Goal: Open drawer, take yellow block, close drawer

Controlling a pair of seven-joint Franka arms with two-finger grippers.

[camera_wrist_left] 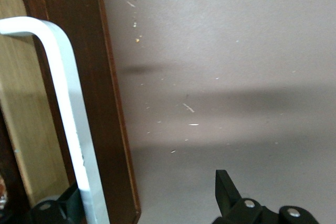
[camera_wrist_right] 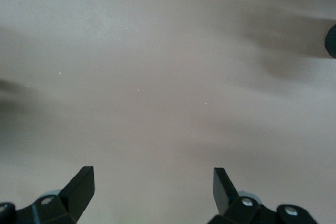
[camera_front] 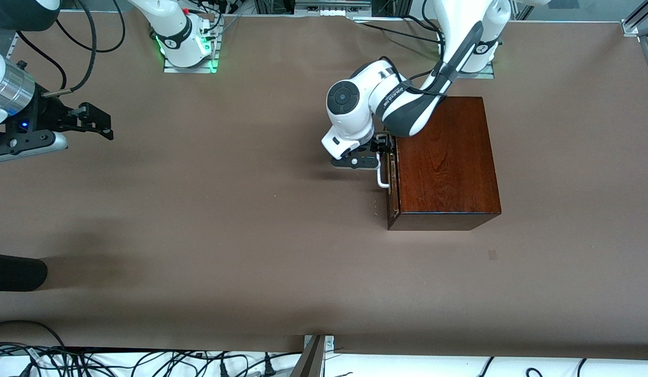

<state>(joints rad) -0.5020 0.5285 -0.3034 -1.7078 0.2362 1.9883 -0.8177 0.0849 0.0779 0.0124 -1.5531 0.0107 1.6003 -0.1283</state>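
The drawer (camera_front: 391, 178), dark reddish-brown with a white bar handle (camera_front: 382, 170), sits right of centre in the front view, barely out of its wooden box (camera_front: 444, 162). The left gripper (camera_front: 380, 152) has its fingers (camera_wrist_left: 227, 187) spread wide astride the handle. The right gripper (camera_front: 96, 121), at the frame's left edge, hangs over bare table (camera_front: 224, 220), fingers (camera_wrist_right: 81, 184) wide apart, holding nothing.

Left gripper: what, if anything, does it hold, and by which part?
Nothing is clamped yet: the left gripper has open jaws straddling the drawer's white bar handle, near one end.
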